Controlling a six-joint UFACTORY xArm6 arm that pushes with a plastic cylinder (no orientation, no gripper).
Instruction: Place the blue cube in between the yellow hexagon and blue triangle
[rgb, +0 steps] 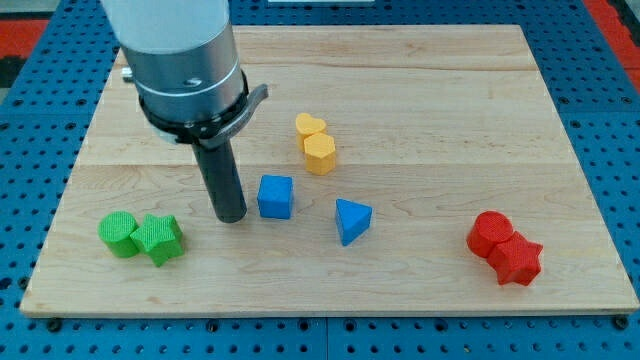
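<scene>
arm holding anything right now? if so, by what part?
Nothing is held; there are no jaws, only a rod. My tip stands on the board at the view's left of the blue cube, apparently just short of touching it.

A pale wooden board (420, 90) on a blue pegboard (30, 60).

The board is made of light planks with seams running across the view, and it fills most of the frame. The pegboard under it shows on every side, dotted with rows of small holes. At the view's top right corner a red strip (612, 12) edges the blue. Light is even and soft, with faint shadows.
</scene>
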